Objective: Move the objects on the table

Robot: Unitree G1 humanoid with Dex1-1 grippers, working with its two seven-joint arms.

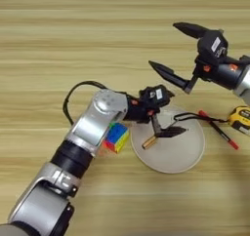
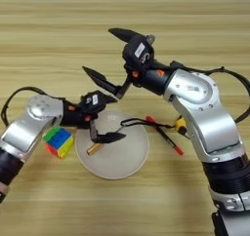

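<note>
The left hand [image 1: 163,125] is over the off-white plate [image 1: 188,154], fingers open near the wooden-handled tool [image 1: 150,142]; the tape measure's black strap [image 1: 188,115] trails over the red pen [image 1: 218,129]; lifting could drag the pen; the right hand [image 1: 179,54] hovers released above the surface [image 1: 73,35].

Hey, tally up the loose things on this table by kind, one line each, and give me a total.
Puzzle cube: 1
Plate: 1
Wooden-handled tool: 1
Red pen: 1
Yellow tape measure: 1
Total: 5
</note>
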